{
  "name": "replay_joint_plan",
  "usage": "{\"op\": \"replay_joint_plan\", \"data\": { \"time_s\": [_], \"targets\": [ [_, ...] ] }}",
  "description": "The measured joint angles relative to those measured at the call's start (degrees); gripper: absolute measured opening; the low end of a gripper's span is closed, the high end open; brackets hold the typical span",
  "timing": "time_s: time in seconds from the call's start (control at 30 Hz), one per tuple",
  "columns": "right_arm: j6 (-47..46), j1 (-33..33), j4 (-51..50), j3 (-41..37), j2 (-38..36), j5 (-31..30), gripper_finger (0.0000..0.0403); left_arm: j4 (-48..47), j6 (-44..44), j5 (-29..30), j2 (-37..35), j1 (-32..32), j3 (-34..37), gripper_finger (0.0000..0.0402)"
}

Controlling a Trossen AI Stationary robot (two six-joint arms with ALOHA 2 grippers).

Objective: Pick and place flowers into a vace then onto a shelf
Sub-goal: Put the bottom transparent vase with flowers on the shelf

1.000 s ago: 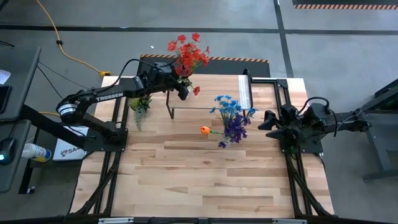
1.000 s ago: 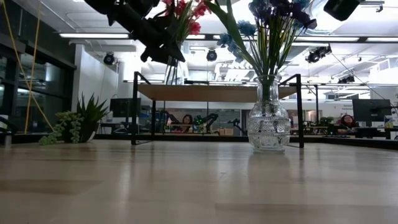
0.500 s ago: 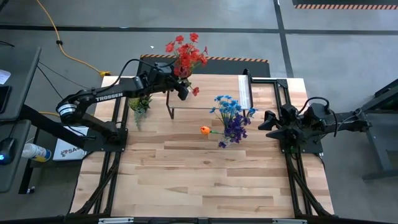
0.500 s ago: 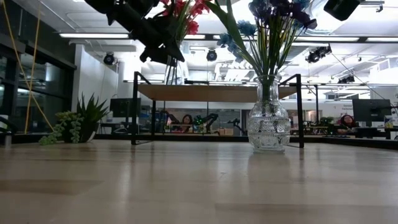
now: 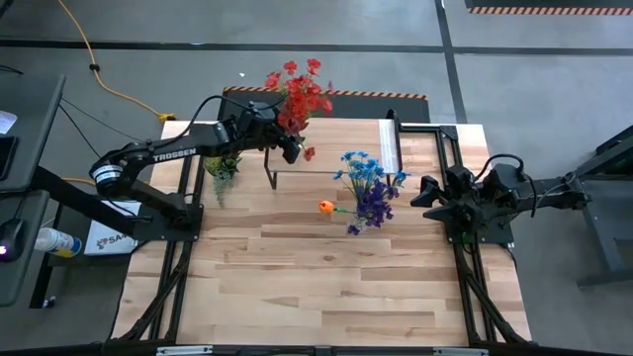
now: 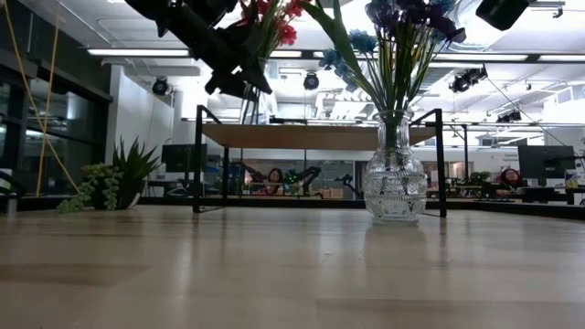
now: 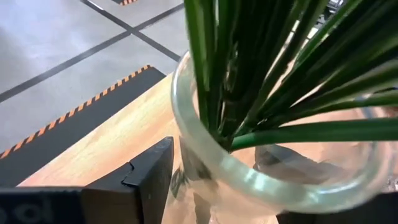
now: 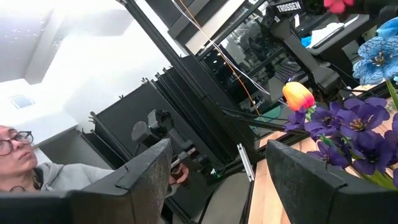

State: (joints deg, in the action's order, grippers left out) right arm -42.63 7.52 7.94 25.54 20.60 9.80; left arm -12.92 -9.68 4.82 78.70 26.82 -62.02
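Observation:
A clear glass vase (image 7: 249, 180) with red flowers (image 5: 297, 91) stands on the left end of the shelf (image 5: 336, 138), its base on the board (image 6: 320, 136). My left gripper (image 7: 261, 193) is open. One finger stands on each side of the vase's neck, and a thin gap shows beside the finger that is in plain view. A second glass vase (image 6: 394, 183) stands on the table with blue and purple flowers (image 5: 368, 188) and an orange one (image 5: 325, 207). My right gripper (image 8: 217, 180) is open and holds nothing. It is raised at the table's right edge (image 5: 420, 193).
Small green potted plants (image 5: 223, 166) stand on the table under my left arm, left of the shelf. The shelf's black legs (image 6: 197, 160) rise from the far half of the table. The near half is bare wood (image 5: 316, 277). A person (image 8: 25, 162) shows beyond the table.
The red flowers have swayed a little in their vase and the blooms sit slightly differently. Both arms have kept their places.

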Motion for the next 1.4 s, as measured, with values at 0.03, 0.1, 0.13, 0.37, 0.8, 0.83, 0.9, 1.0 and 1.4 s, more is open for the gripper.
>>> {"op": "replay_joint_plan", "data": {
  "time_s": [0.03,0.1,0.13,0.37,0.8,0.83,0.9,1.0,1.4],
  "targets": [
    [0.0,0.0,0.0,0.0,0.0,0.0,0.0252,-0.21,-0.02,0.0,0.0,0.06,0.0,0.0264],
    [0.0,0.01,0.0,0.0,0.0,0.0,0.0252,-0.73,-0.24,0.02,0.0,0.12,0.0,0.0265],
    [0.0,0.0,0.0,0.0,0.0,0.0,0.0252,-0.9,-0.5,0.02,0.0,0.12,0.0,0.0265],
    [-0.44,-0.01,0.0,0.0,0.0,0.0,0.0252,-0.97,-1.11,0.02,0.0,0.12,0.0,0.0266],
    [-0.87,0.0,0.0,0.0,0.0,0.0,0.0252,-0.79,-1.11,0.09,0.0,0.14,0.0,0.0266],
    [-0.87,-0.01,0.0,0.0,0.0,0.0,0.0252,-0.79,-1.11,0.09,0.0,0.14,0.0,0.0266],
    [-0.87,0.01,0.0,0.0,0.0,0.0,0.0252,-0.79,-1.11,0.09,0.0,0.14,0.0,0.0266],
    [-0.87,0.01,0.0,0.0,0.0,0.0,0.0252,-0.75,-1.11,0.09,0.0,0.14,0.0,0.0266],
    [-0.87,0.01,0.0,0.0,0.0,0.0,0.0252,-0.57,-1.19,0.26,0.0,0.14,0.0,0.0266]
  ]
}}
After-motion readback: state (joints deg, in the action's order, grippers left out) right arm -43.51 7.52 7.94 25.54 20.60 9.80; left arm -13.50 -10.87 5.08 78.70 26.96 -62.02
